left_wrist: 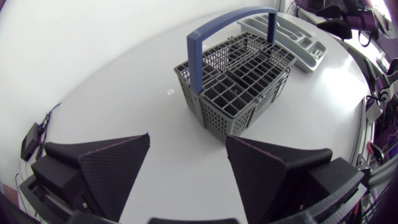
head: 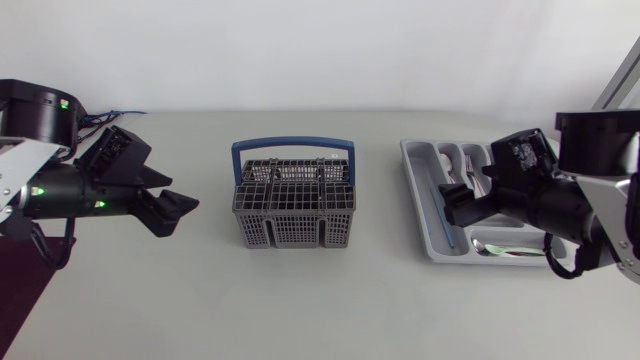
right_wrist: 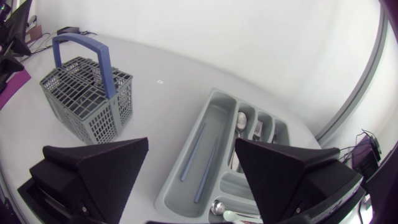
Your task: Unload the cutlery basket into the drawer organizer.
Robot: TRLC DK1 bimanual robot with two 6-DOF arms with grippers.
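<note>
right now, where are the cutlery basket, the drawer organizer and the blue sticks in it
cutlery basket (head: pixel 293 230), head view, front mesh wall
drawer organizer (head: pixel 412 190), head view, rim nearest the basket
blue sticks (right_wrist: pixel 193 152), right wrist view, middle of one stick

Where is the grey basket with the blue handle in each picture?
Head view: cutlery basket in the middle, drawer organizer at its right.
Left wrist view: cutlery basket straight ahead of the left gripper.
Right wrist view: cutlery basket ahead of the right gripper, off to one side.
Shared landmark: the drawer organizer, beside the basket in all three.
</note>
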